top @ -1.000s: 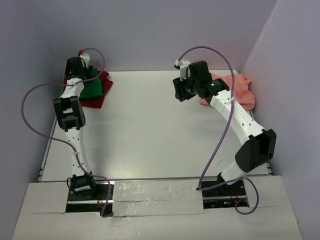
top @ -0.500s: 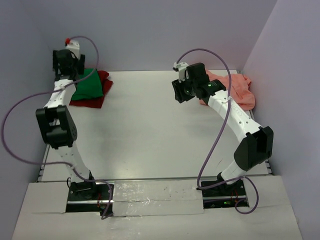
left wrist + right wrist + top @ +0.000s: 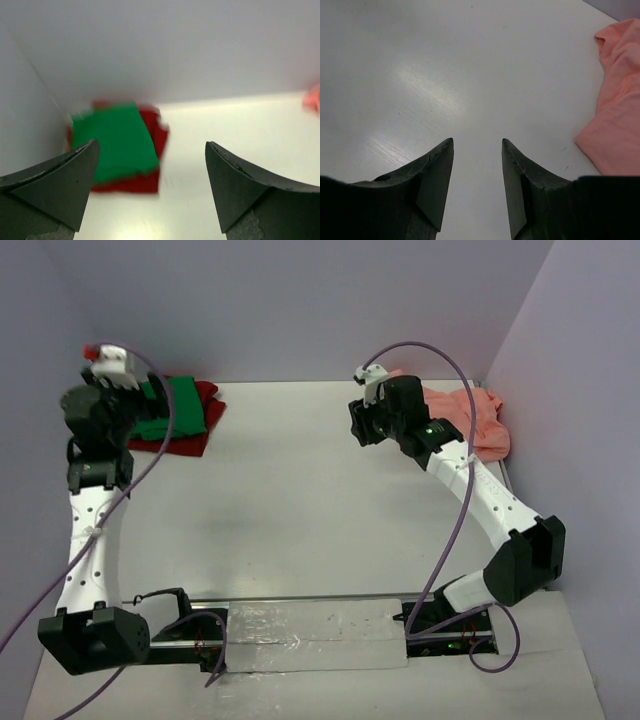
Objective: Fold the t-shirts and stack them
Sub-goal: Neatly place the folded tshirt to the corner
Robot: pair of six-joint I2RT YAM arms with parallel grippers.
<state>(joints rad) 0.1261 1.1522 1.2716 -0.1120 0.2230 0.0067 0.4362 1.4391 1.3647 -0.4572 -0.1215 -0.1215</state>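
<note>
Left arm reared upright; left gripper [image 3: 151, 146] released wide, empty, facing green t-shirt [image 3: 112, 142] atop dark red t-shirt [image 3: 156, 131]. Right arm outstretched; right gripper [image 3: 477, 141] released, empty, near salmon pink t-shirt [image 3: 619, 115].

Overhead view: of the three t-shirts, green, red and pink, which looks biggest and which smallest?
1. Pink t-shirt, lying loose.
2. Green t-shirt, folded.
3. Red t-shirt: only its edges show under the green one, so its real size is unsure.
</note>
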